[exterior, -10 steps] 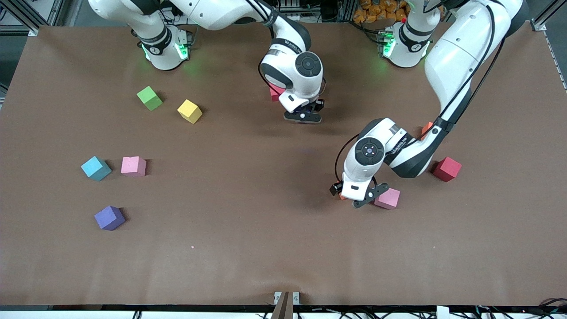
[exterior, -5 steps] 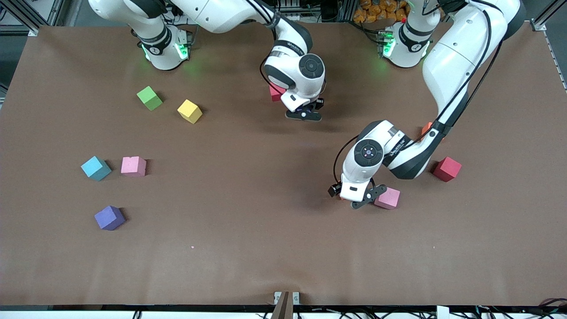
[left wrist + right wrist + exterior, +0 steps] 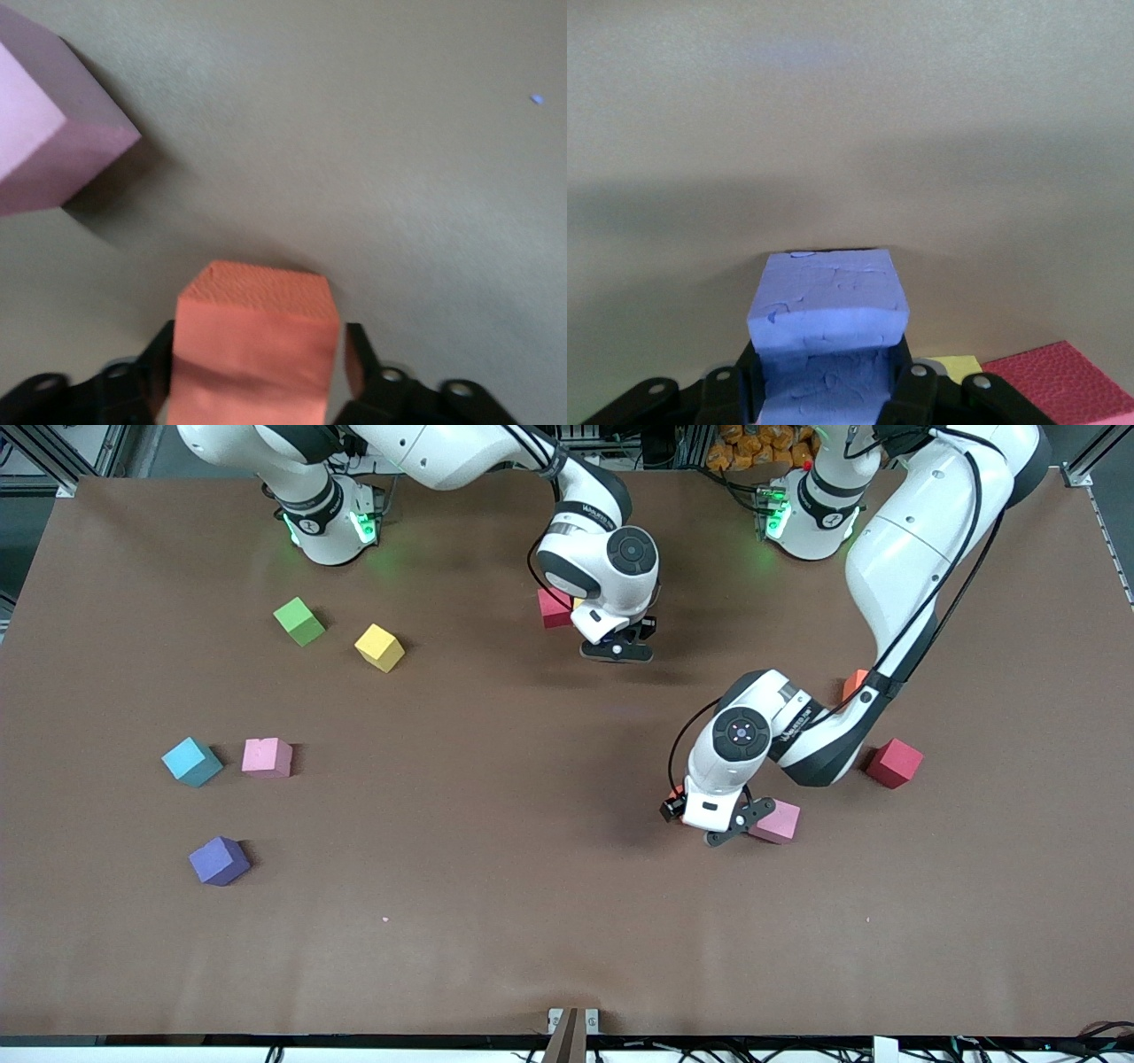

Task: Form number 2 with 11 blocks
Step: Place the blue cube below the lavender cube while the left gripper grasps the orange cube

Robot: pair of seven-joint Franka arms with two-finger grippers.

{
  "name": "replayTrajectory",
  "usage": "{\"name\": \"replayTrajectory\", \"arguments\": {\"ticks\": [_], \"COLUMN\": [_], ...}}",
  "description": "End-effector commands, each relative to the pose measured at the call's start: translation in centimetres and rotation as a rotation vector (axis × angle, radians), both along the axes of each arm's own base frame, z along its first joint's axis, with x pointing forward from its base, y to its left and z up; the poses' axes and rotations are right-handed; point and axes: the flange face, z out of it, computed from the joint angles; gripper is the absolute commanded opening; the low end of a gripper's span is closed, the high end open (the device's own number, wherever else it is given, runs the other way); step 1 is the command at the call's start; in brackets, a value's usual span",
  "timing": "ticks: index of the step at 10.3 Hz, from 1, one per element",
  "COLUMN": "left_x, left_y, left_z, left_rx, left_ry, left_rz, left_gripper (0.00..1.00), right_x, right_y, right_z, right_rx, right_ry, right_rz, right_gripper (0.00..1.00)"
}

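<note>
Between the left gripper's [image 3: 257,372] closing fingers, an orange block [image 3: 257,345], low over the table [image 3: 496,957] beside a pink block [image 3: 780,821], apparently for lifting. Carried in the right gripper [image 3: 824,385], wrist bent down, a blue block [image 3: 828,305] over mid-table near a red block [image 3: 551,608]. Scattered elsewhere, the remaining blocks.

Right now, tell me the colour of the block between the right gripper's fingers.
Light blue-purple; the block in the right gripper shows best in the right wrist view.
</note>
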Motion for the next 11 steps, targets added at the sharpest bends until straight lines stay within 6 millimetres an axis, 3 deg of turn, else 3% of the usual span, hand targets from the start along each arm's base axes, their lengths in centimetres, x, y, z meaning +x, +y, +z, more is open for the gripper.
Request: {"name": "replayTrajectory", "arguments": {"ticks": [1,8,11], "left_x": [0.7,1.2,1.2], "left_y": [0.2,0.6,0.5], "left_z": [0.1,3.0,3.1], "left_rx": [0.004,-0.001,0.004], "left_ry": [-0.02,-0.049,-0.046], "left_rz": [-0.007,0.007,0.005], "left_gripper": [0.0,0.0,0.0], "right_x": [-0.8,-1.6,-1.5], "right_y": [1.2,1.9,1.9], "right_z": [-0.9,-1.1,-1.2], "right_rx": [-0.015,-0.013,-0.019], "right_ry": [-0.026,-0.03,-0.038], "right_rz": [0.017,0.032,0.043], "right_gripper": [0.08,0.08,0.24]}}
